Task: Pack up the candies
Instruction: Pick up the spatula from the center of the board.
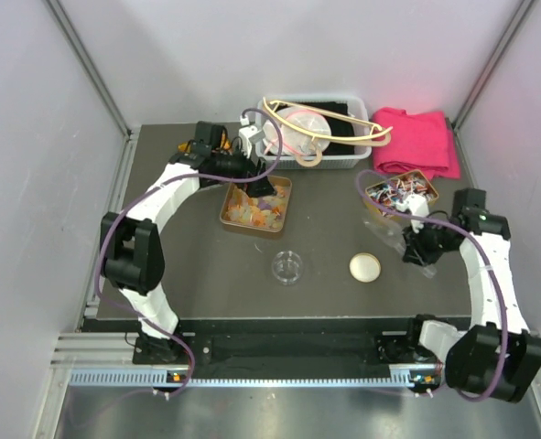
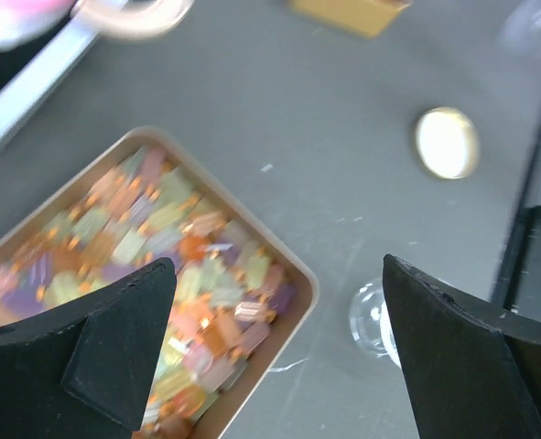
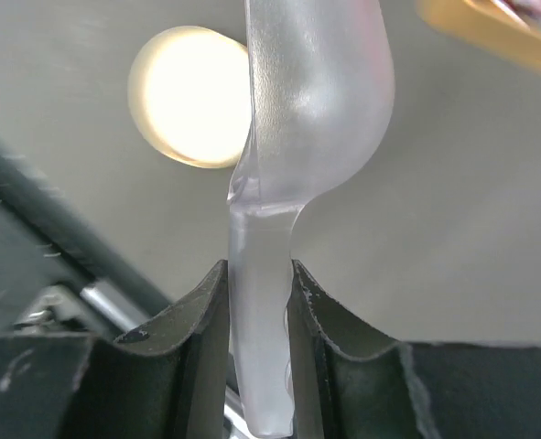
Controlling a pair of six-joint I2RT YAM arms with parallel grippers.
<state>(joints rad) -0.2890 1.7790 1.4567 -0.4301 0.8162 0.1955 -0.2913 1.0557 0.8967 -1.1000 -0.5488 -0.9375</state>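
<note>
Right tool [image 3: 257,279] clamps a seemingly clear scoop [image 3: 318,101], bowl cropped.

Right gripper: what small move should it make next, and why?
Probably carry the clear scoop left toward the tin. The right gripper is shut on its handle, the scoop looks empty, the candies lie in the tin, and the jar stands open, its lid beside it. The left gripper hangs open over that tin, so go carefully.
</note>
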